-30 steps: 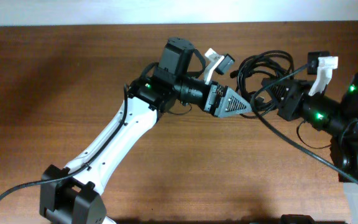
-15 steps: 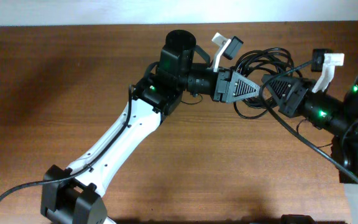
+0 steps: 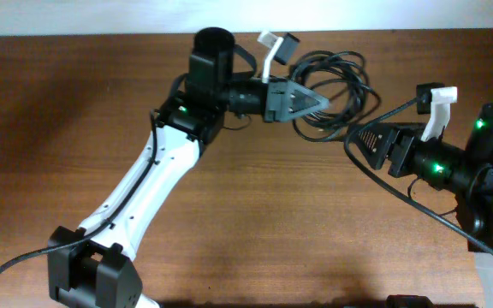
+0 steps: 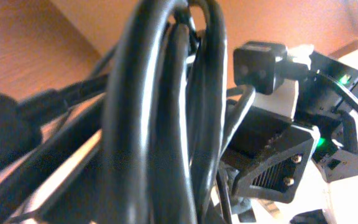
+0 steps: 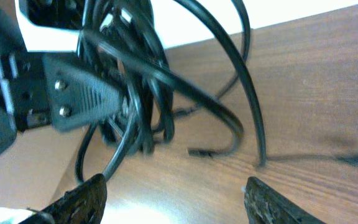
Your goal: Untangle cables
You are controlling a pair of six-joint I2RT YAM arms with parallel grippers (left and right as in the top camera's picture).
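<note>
The cables (image 3: 336,79) are a coiled bundle of thin black cords near the table's far edge. My left gripper (image 3: 320,103) is shut on the bundle's left side. The left wrist view is filled by the cables (image 4: 160,112), which hide my own jaws. My right gripper (image 3: 358,141) stands open to the right of the bundle and clear of it. In the right wrist view the right gripper (image 5: 179,194) has nothing between its fingers. Beyond it the cables (image 5: 135,81) hang beside the left gripper (image 5: 73,99), and a loose cord end (image 5: 201,151) hangs above the wood.
The wooden table (image 3: 315,239) ends at a white wall (image 3: 144,17) just behind the bundle. A thicker black arm wire (image 3: 409,201) runs from the right gripper to the right arm's base. Another arm wire (image 3: 7,269) trails at the lower left.
The left gripper has shut on the bundle and drawn it left and toward the far edge. The right gripper has opened, let go and moved a little toward the near edge.
</note>
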